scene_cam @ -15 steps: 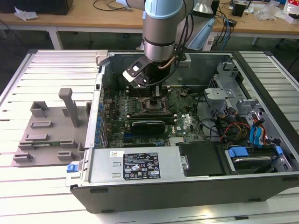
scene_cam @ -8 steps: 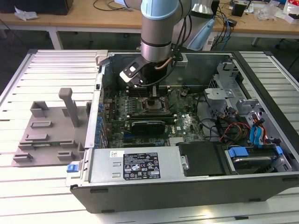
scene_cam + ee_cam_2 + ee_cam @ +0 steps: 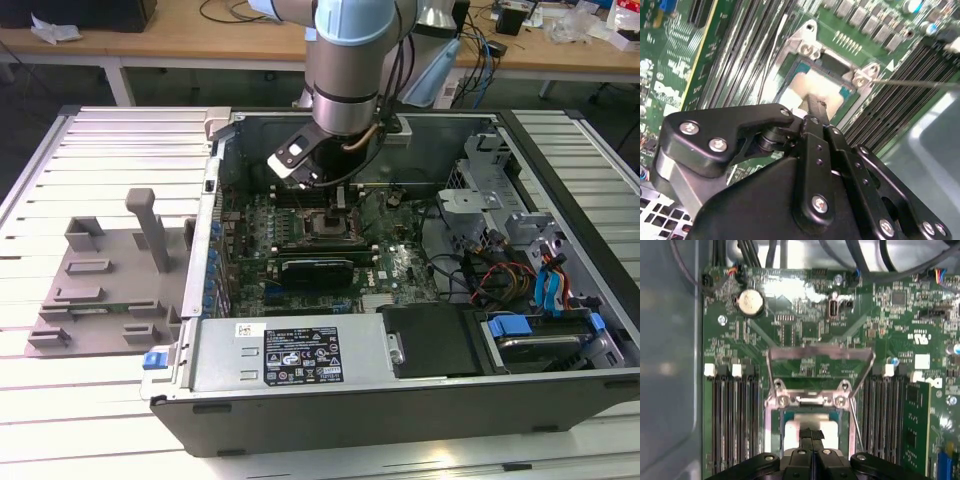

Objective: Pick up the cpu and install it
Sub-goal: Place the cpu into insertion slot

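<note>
- The bench (image 3: 100, 150) is a white slatted surface. It fills the exterior view, with a grey moulded tray (image 3: 100, 270) on it at the exterior view's left.
- The open computer case (image 3: 400, 400) lies on its side across the middle and the exterior view's right.
- My arm (image 3: 350, 60) comes down from the upper middle of the exterior view into the case.
- The green motherboard (image 3: 805, 330) lies flat on the case floor, with black memory slots (image 3: 732, 420) running along both sides of the socket.
- The pincer (image 3: 812, 434) points straight down over the socket. In both wrist views its black fingers (image 3: 816, 107) look pressed together, their tip on or just above the chip's top.
- The socket (image 3: 774, 401) has a silver frame, and its metal cover plate (image 3: 820, 353) is swung open, tilted up above the board.
- The cpu (image 3: 795, 427) lies flat in the socket, pale top facing up. It is square, so I see no long axis. Its edges run parallel to the frame and the memory slots.
</note>
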`<state>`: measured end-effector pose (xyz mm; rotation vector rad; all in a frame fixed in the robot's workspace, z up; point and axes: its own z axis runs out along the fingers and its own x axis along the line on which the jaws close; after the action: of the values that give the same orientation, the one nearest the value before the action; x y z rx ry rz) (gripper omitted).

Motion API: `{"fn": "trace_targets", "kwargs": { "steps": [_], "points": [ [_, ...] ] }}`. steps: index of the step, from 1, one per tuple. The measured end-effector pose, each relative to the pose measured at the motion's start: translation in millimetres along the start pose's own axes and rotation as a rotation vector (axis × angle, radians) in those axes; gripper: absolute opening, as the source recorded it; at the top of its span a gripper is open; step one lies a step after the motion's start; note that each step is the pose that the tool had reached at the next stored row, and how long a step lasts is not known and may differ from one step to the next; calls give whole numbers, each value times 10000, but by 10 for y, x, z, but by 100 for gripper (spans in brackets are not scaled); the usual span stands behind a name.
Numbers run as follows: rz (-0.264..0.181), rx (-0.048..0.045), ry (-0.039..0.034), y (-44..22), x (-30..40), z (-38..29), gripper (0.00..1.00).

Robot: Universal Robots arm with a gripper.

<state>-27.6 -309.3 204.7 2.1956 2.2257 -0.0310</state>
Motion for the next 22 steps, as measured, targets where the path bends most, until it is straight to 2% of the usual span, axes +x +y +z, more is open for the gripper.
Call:
{"fn": "trace_targets", "kwargs": {
  "steps": [2,4,6,12,16,18,22],
  "points": [
    [-3,-2,-3,51,-1,-1,11],
    [-1,-6,-25,59,1,-24,11],
    [-1,0,-70,60,-4,-127,11],
    [-1,0,-79,60,-7,-227,11],
    [-1,0,-78,60,-10,-362,11],
    [-1,-1,-78,60,-11,-398,11],
    [0,1,-79,59,-15,-583,11]
  ]
}}
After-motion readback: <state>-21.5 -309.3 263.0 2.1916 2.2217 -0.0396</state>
